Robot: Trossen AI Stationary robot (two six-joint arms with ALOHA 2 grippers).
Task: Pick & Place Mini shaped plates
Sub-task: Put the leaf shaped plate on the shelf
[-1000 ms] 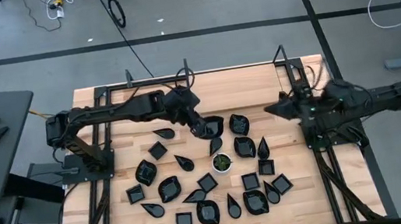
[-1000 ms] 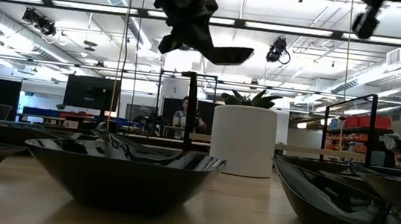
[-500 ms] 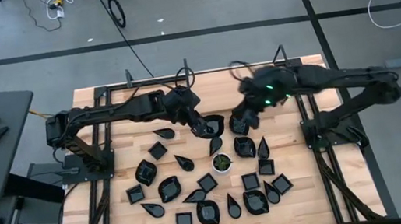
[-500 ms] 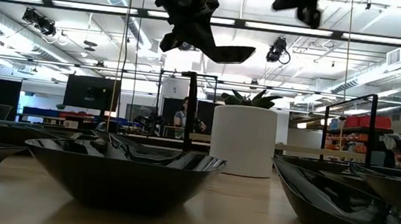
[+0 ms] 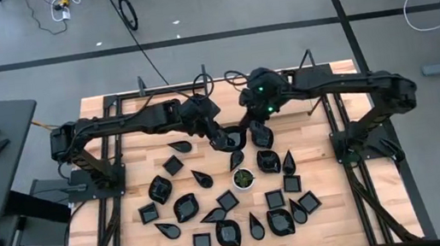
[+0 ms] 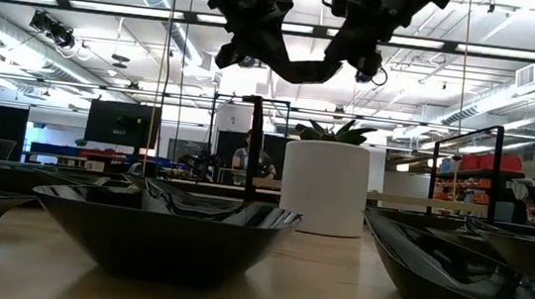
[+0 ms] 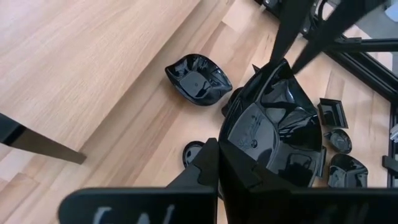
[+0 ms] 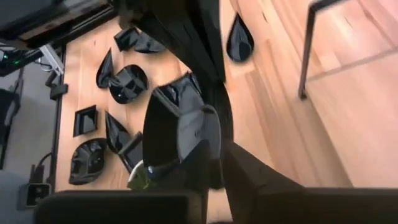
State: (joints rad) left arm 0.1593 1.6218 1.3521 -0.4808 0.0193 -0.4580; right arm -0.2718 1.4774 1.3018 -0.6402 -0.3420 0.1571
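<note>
A glossy black leaf-shaped mini plate (image 7: 273,124) hangs in the air over the table's far middle, also seen in the high view (image 5: 231,135) and the low view (image 6: 305,72). My left gripper (image 7: 227,165) is shut on it and reaches in from the table's left (image 5: 219,139). My right gripper (image 5: 248,127) has come in from the right and is open. Its two fingers (image 7: 281,37) stand on either side of the plate's pointed far tip (image 7: 281,67). I cannot tell whether they touch it. Several more black plates (image 5: 214,201) lie flat on the wood. My left gripper pinches the plate's rim at its rounded near end (image 7: 231,149) between its two fingers. The fingers slant down from the table's left (image 6: 253,53) and lie along the plate. The plate is lifted clear and sits about level, hollow side up.
A small white cup with green inside (image 5: 243,177) stands among the plates just nearer than the held one. Black metal frames (image 5: 338,136) run along both sides of the table. Bare wood (image 5: 166,105) lies along the far edge.
My right gripper has swung from the table's right edge toward the middle and tipped downward, ending at the far tip of the held plate. My left gripper and its plate have kept still.
</note>
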